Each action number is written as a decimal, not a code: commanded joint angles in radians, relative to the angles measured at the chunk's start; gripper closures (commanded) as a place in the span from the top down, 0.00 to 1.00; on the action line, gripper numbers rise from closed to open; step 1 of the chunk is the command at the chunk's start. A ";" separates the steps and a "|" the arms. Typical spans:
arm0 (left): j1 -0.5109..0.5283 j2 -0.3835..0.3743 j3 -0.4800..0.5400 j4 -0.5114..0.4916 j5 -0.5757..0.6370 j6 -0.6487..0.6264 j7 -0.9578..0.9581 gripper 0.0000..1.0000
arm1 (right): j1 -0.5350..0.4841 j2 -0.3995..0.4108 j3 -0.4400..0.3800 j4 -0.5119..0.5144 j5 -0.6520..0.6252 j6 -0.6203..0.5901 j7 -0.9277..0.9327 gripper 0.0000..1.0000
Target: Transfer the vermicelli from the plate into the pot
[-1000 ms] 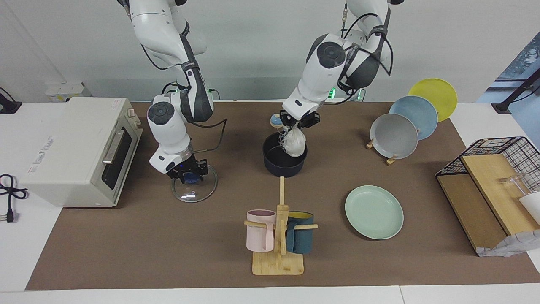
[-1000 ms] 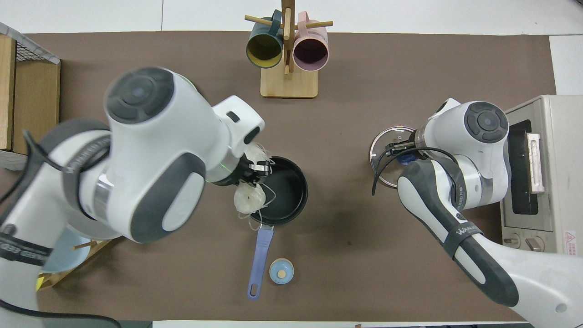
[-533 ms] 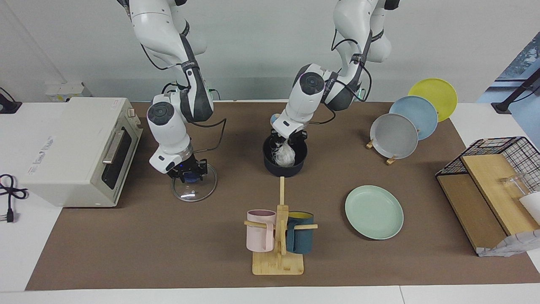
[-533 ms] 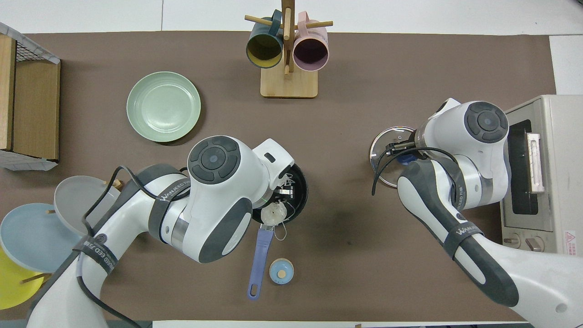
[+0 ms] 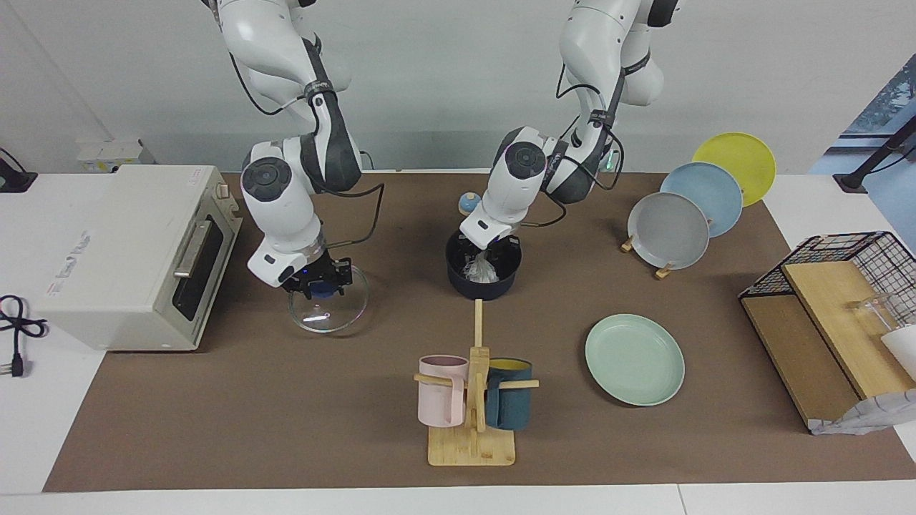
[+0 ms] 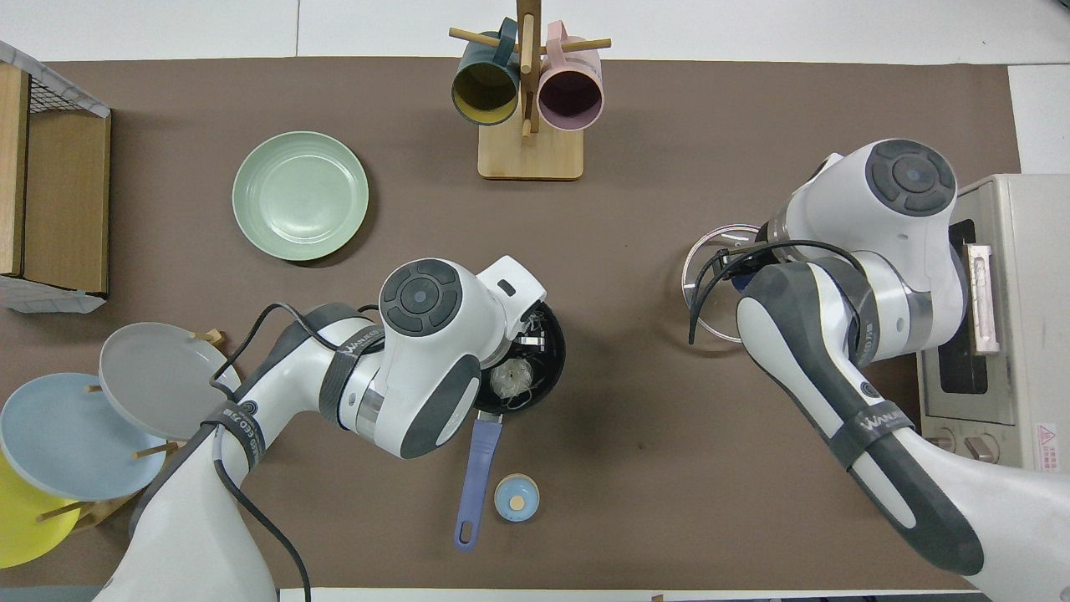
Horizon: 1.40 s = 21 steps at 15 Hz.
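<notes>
since the vermicelli (image 5: 481,269) lies inside the pot (image 5: 483,285), the plate (image 5: 634,359) bare, the transfer looks nearly done. left gripper (image 5: 492,247) sits low in the pot; jaw state cannot be told. right gripper (image 5: 317,282) clamps a glass lid's (image 5: 329,309) knob, raised.

Vermicelli (image 6: 512,380) seen inside pot (image 6: 547,368), near pot's rim nearest the robots. Pot's blue handle (image 6: 476,481) pointed toward robots; small blue knobbed lid (image 6: 516,498) laid just beside handle. Left gripper (image 6: 525,324) positioned over pot, largely hidden by own arm. Plate (image 6: 300,195) left bare, farther from robots than pot. Right gripper (image 6: 740,266) placed at glass lid (image 6: 710,288), near toaster oven (image 6: 991,318). Mug rack (image 6: 528,125) set farthest.
</notes>
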 commanded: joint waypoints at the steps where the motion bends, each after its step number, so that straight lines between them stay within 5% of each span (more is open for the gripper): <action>1: 0.034 -0.077 0.043 0.110 0.028 -0.228 0.017 1.00 | -0.004 -0.021 0.022 0.050 0.053 -0.064 -0.004 0.56; 5: 0.187 -0.208 0.046 0.219 0.077 -0.445 0.081 1.00 | 0.014 -0.013 0.105 0.149 0.050 -0.147 0.180 0.56; 10: 0.393 -0.298 0.046 0.221 0.165 -0.554 0.322 1.00 | 0.217 0.030 0.116 0.294 0.006 -0.233 0.542 0.56; 15: 0.462 -0.303 0.048 0.229 0.208 -0.591 0.356 1.00 | 0.410 0.065 0.116 0.301 -0.058 -0.175 0.812 0.53; 21: 0.491 -0.205 0.046 0.478 0.218 -0.783 0.359 1.00 | 0.474 0.163 0.117 0.295 -0.130 -0.072 0.918 0.53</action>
